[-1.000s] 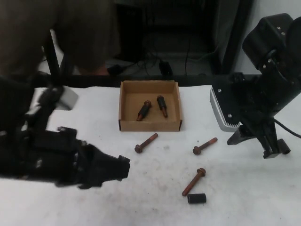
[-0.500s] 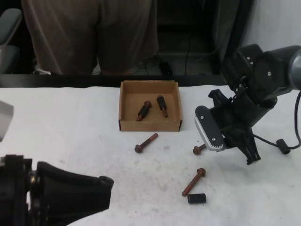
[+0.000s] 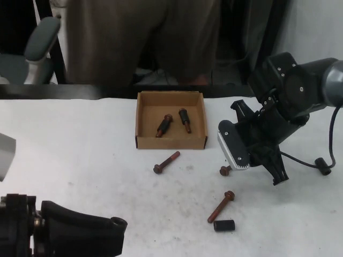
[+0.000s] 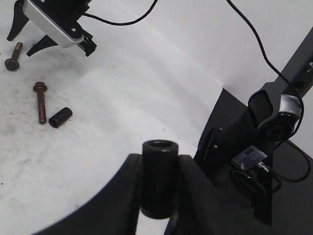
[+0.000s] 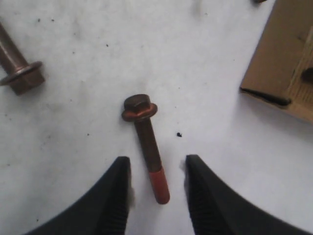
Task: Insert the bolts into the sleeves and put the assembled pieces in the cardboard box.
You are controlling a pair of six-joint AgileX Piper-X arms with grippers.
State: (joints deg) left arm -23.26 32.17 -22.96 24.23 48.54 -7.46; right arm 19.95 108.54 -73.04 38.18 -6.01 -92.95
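Note:
My left gripper (image 4: 159,169) is shut on an upright black sleeve (image 4: 159,178), held off the near left of the bench. My right gripper (image 5: 156,169) is open and hangs low over the table, one finger on each side of a rusty bolt (image 5: 146,147). In the high view the right arm (image 3: 278,107) covers most of that bolt (image 3: 225,170), just right of the cardboard box (image 3: 170,142). Two assembled pieces (image 3: 172,123) lie inside the box. A second bolt (image 3: 221,206) and a loose sleeve (image 3: 224,225) lie nearer the front. A third bolt (image 3: 166,162) lies in front of the box.
A corner of the box (image 5: 281,68) is close beside my right gripper. The head of another bolt (image 5: 17,68) lies on its other side. A cable (image 3: 316,163) trails at the right edge. A person stands behind the bench.
The right arm swung left from the bench's right side and came down over the bolt beside the box. The left arm moved toward the near left corner.

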